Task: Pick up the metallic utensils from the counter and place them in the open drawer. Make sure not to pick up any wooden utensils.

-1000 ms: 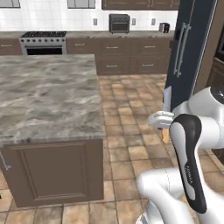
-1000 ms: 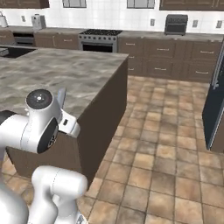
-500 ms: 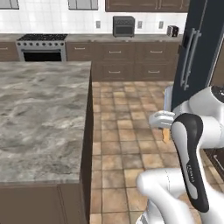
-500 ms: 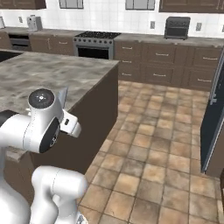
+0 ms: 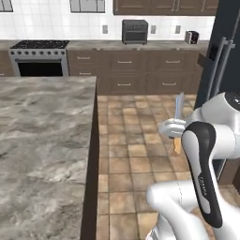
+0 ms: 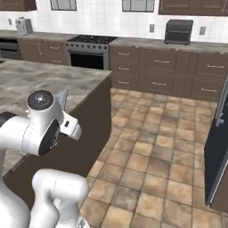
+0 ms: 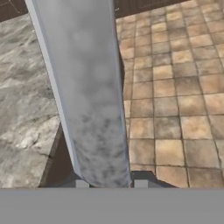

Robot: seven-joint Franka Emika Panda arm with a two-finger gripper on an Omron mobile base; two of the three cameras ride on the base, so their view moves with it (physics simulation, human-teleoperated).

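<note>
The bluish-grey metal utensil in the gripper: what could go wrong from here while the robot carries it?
1. The bluish-grey metal utensil stands long above the gripper, held near its middle between the small dark fingertips; it may tilt or slip.
2. The raised blade is close to the grey-brown marbled counter; a swing could strike its edge.
3. No open drawer is in sight, so the placing cannot be judged yet.

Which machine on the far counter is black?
The big toaster oven, in the middle of the back counter, is black. The little toaster to its right is shiny silver.
</note>
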